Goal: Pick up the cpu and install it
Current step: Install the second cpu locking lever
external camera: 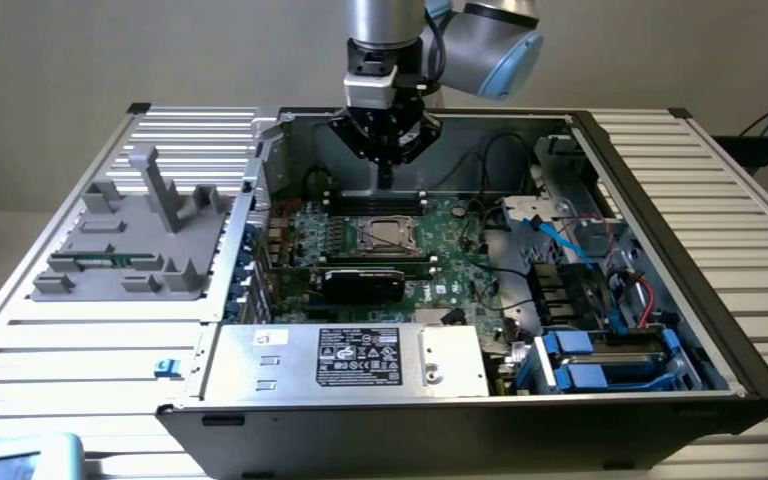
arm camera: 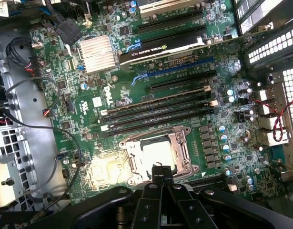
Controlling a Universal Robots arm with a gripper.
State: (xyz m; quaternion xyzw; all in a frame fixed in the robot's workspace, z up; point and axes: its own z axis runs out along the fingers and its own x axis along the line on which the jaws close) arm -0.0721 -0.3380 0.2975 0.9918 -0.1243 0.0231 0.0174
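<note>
Overhead, jaws above seated cpu (arm camera: 158, 153)

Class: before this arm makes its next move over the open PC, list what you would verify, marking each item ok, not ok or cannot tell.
1. End effector positioned above the CPU socket: ok.
2. Cpu seated: a pale square lies inside the socket's frame; whether it is the cpu, cannot tell.
3. Black cables clear of the socket: ok.
4. Graphics card apart from the socket: ok.
5. Socket latched or open: cannot tell.
</note>
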